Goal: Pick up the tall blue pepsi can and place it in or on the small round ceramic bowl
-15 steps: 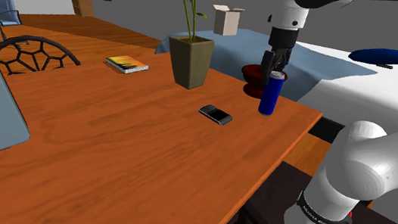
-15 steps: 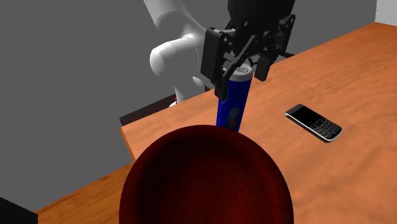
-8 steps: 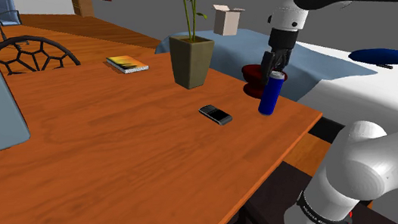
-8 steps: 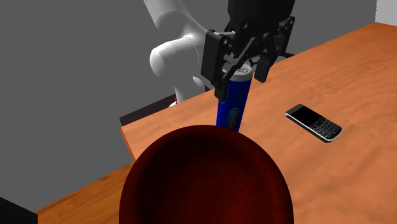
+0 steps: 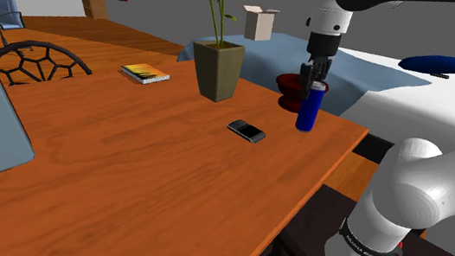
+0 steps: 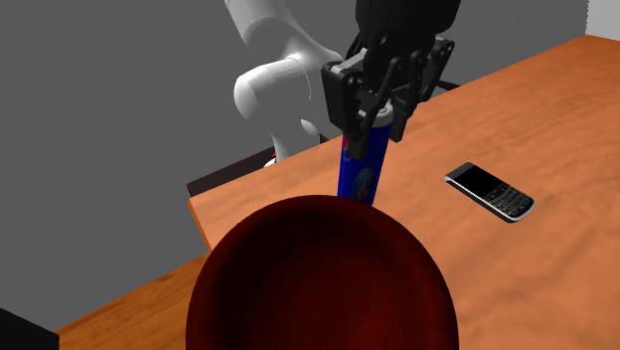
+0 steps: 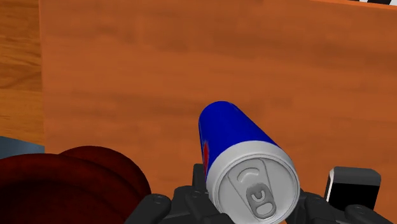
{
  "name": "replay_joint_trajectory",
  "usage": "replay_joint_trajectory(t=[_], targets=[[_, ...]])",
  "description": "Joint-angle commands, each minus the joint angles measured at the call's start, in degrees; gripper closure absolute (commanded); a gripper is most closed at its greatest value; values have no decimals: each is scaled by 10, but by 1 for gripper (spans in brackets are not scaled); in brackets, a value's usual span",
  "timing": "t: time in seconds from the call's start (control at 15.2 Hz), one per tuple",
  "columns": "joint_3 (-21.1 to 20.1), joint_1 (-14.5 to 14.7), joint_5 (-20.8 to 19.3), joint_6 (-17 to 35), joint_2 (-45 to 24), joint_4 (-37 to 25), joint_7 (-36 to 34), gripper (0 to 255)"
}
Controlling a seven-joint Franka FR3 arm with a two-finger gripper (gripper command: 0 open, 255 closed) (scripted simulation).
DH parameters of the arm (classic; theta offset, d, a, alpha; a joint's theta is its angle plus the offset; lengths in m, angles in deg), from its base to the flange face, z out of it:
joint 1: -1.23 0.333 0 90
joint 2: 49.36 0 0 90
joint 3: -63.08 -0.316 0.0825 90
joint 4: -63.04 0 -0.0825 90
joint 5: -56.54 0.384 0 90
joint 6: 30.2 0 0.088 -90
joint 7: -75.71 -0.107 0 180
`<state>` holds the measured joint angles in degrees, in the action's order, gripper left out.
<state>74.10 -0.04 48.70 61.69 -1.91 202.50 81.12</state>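
A tall blue can (image 5: 305, 113) with a silver top stands upright on the wooden table (image 5: 135, 176), close to its edge. My black gripper (image 5: 314, 82) comes down from above, its fingers clasping the can's top rim on both sides. In the second exterior view the can (image 6: 362, 169) rises just behind the dark red round bowl (image 6: 323, 278), with the gripper (image 6: 371, 117) shut on it. The wrist view has the can (image 7: 232, 137) between the fingers and the bowl (image 7: 57, 188) right beside it. The bowl (image 5: 286, 84) sits just beyond the can in the shoulder view.
A black phone (image 5: 246, 130) lies on the table a short way from the can. Further back stand a potted plant (image 5: 219, 67) and a book (image 5: 144, 72). The table's edge runs right by the can. A white box (image 5: 260, 21) sits beyond the bowl.
The fingers, spread wide around the can's top before, have come together onto it. The can and the arm stay where they were.
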Motion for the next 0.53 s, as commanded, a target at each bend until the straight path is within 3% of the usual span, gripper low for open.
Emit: replay_joint_trajectory(t=[0.0, 0.46], targets=[[0, 0, 0, 0, 0, 0, 0, 255], [-5, 3, 5, -41, -12, -53, 1, 255]])
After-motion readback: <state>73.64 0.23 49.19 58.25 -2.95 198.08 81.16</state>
